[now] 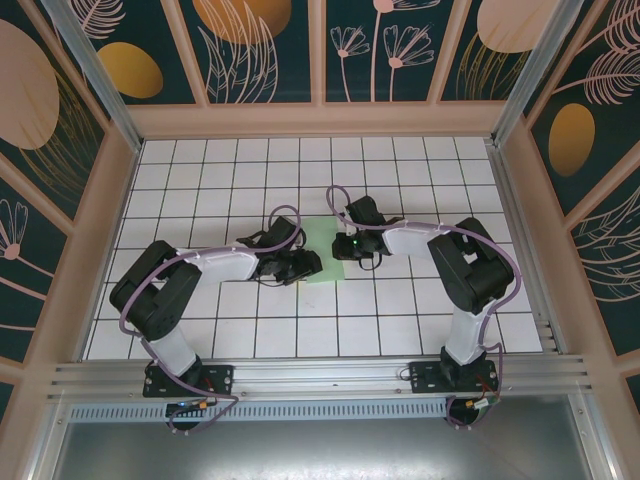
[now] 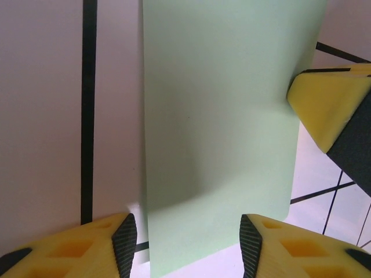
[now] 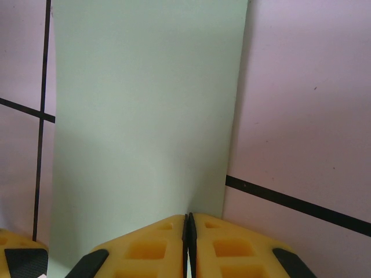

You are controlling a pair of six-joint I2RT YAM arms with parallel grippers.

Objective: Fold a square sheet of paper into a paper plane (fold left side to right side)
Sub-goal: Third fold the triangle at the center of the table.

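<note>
Right wrist: closed right claw (image 3: pixel 189 223) over green paper (image 3: pixel 145 116).

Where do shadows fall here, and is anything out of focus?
Top external: even light, sharp throughout. Left wrist: a soft shadow crosses the paper near the slightly blurred left gripper. Right wrist: the paper is darker toward the right gripper; the table looks pinkish.

Both alike: left arm (image 1: pixel 165 295), right arm (image 1: pixel 465 265): black joint housings, white links, lilac cable (image 1: pixel 283 213) looped alongside. Green LED (image 1: pixel 353 241) on right wrist. Black base plates (image 1: pixel 190 380) at 7 and 5 o'clock. On left tool (image 2: pixel 188 246), right tool (image 3: pixel 188 231): yellow fingers (image 2: pixel 75 252) with moulded pockets, black pads (image 2: pixel 124 240).
</note>
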